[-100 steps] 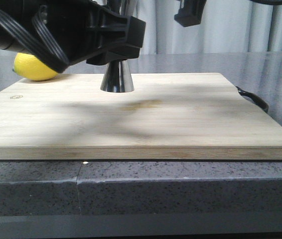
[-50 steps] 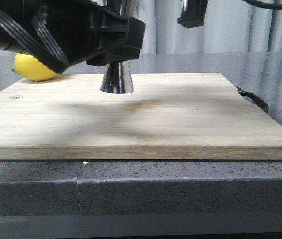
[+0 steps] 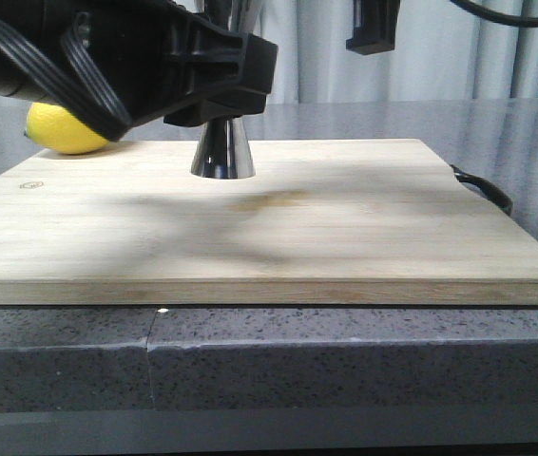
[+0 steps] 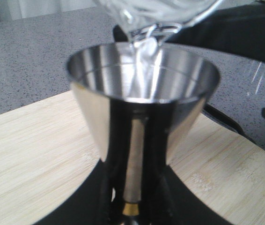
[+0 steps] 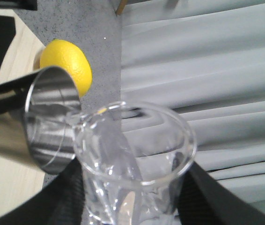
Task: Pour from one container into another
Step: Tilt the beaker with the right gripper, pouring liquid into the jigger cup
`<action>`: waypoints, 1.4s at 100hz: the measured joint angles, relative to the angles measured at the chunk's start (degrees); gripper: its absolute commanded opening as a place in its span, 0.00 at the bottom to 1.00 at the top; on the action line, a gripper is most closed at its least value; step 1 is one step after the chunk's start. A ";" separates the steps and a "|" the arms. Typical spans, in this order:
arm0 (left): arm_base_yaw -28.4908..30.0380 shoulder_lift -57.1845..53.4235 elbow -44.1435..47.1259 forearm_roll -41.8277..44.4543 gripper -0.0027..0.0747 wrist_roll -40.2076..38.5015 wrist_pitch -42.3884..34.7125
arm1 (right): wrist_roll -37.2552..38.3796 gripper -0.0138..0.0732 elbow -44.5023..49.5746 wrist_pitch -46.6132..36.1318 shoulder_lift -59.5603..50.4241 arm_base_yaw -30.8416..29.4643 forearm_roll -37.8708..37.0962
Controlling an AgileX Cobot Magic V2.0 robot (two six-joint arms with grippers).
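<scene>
The steel jigger (image 4: 142,108) is held upright above the wooden board (image 3: 345,228); its lower cone (image 3: 223,152) and part of its upper cup show in the front view. My left gripper (image 4: 131,206) is shut on its narrow brass-toned waist. The clear glass beaker (image 5: 132,159) is tilted above the jigger's mouth, held in my right gripper (image 5: 132,208), whose black fingers (image 5: 207,197) press its sides. The beaker's lip (image 4: 153,18) hangs over the cup, and a clear stream (image 4: 144,47) runs from it into the jigger (image 5: 48,122). Some liquid still lies in the beaker.
A yellow lemon (image 3: 65,128) lies at the board's far left corner, behind my left arm (image 3: 136,57). The board has a black handle (image 3: 483,190) on its right side. Grey curtains hang behind the stone counter (image 3: 345,351).
In the front view the visible part of my right gripper has drifted slightly right. The jigger, the left arm and the lemon have not moved.
</scene>
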 measured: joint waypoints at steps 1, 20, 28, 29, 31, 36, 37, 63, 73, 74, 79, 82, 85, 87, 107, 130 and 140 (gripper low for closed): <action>0.00 0.00 0.00 0.00 0.01 0.00 0.00 | -0.22 0.39 0.00 -0.10 0.00 0.00 0.00; 0.00 0.00 0.00 0.09 0.01 0.00 -0.03 | -3.01 0.39 0.00 -0.09 0.00 0.00 -0.12; 0.00 0.00 0.00 0.09 0.01 0.00 -0.35 | -3.85 0.39 0.00 -0.09 0.00 0.00 -0.24; 0.00 0.00 0.00 0.09 0.01 0.00 -0.35 | -3.96 0.39 0.00 -0.09 0.00 0.00 -0.24; 0.00 0.00 0.00 0.09 0.01 0.00 -0.35 | -3.97 0.39 0.00 -0.09 0.00 0.00 -0.34; 0.00 0.00 0.00 0.09 0.01 0.00 -0.49 | -4.39 0.39 0.00 -0.09 0.00 0.00 -0.33; 0.00 0.00 0.00 0.09 0.01 0.00 -0.49 | -4.39 0.39 0.00 -0.09 0.00 0.00 -0.33; 0.00 0.00 0.00 0.09 0.01 0.00 -0.49 | -4.71 0.39 0.00 0.01 0.00 0.00 -0.41; 0.00 0.00 0.00 0.09 0.01 0.00 -0.49 | -4.71 0.39 0.00 0.01 0.00 0.00 -0.41; 0.00 0.00 0.00 0.09 0.01 0.00 -0.49 | -4.71 0.39 0.00 0.01 0.00 0.00 -0.26; 0.00 0.00 0.00 0.09 0.01 0.00 -0.49 | -4.80 0.39 0.00 0.01 0.00 0.00 0.61; 0.00 0.00 0.00 0.09 0.01 0.00 -0.49 | -4.80 0.39 0.00 0.01 0.00 0.00 1.70; 0.00 0.00 0.00 0.09 0.01 0.00 -0.49 | -4.80 0.39 0.00 0.01 0.00 0.00 2.94; 0.00 0.00 0.00 0.09 0.01 0.00 -0.49 | -4.80 0.39 0.00 0.01 0.00 0.00 3.98; 0.00 0.00 0.00 0.09 0.01 0.00 -0.49 | -0.23 0.39 0.00 1.51 0.00 0.00 15.14; 0.00 0.00 0.00 0.45 0.01 0.00 -0.85 | 20.73 0.39 0.00 2.49 0.00 0.00 17.98; 0.00 0.00 0.00 0.45 0.01 0.00 -1.32 | 28.94 0.39 0.00 2.49 0.00 0.00 18.22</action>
